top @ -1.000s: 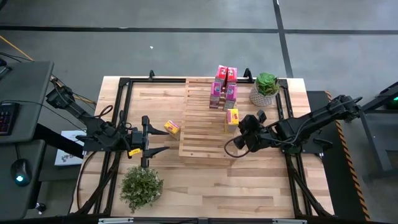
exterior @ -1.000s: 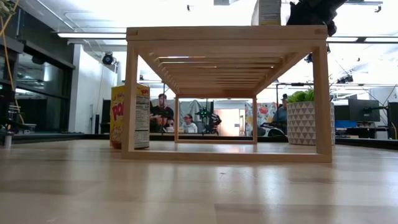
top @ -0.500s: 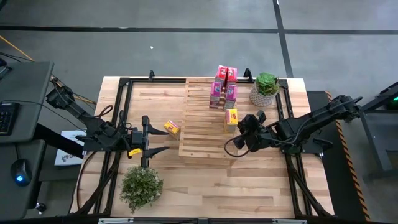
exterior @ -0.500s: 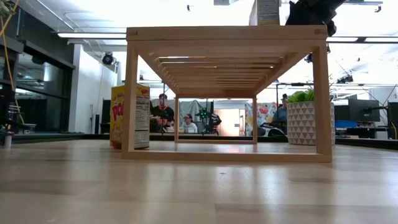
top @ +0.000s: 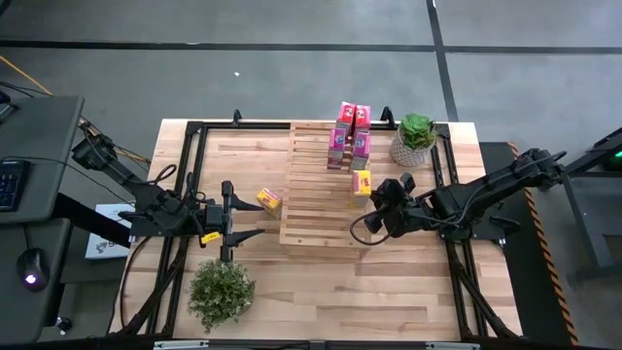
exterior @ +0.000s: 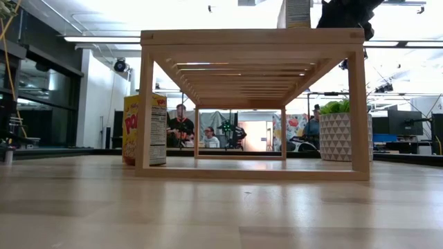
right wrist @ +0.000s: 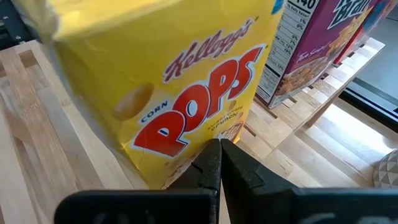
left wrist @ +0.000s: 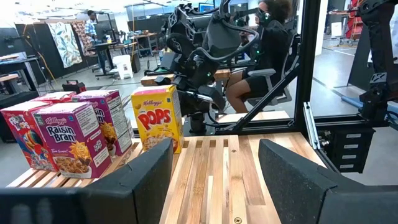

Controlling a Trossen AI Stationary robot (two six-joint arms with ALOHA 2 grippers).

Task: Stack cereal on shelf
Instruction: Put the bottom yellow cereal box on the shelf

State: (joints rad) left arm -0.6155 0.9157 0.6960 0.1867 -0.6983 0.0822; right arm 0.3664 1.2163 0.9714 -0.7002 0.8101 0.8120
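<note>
The shelf (top: 324, 185) is a pale slatted rack in the middle of the table. Several pink cereal boxes (top: 350, 136) stand at its far end. One yellow Corn Pops box (top: 362, 182) stands upright on the slats near the shelf's right edge, and it fills the right wrist view (right wrist: 180, 81). My right gripper (top: 375, 192) is shut just to the right of it. A second yellow box (top: 269, 199) stands on the table left of the shelf. My left gripper (top: 260, 219) hovers open beside that box and touches nothing. My right gripper (right wrist: 221, 158) has its shut fingertips against the printed front face of the yellow box, near its bottom edge (right wrist: 199, 146). The fingers come in slanting downward from the table's right. The box stands upright with its base on the shelf's slats.
A potted plant in a patterned pot (top: 415, 139) stands right of the shelf's far end. A leafy green plant (top: 222, 292) sits at the near left. Black frame rails run along the table's sides. People sit in the room beyond (exterior: 181, 128).
The yellow box on the shelf has slid slightly toward the table's left, with my shut right gripper following behind it. The left arm has kept still.
</note>
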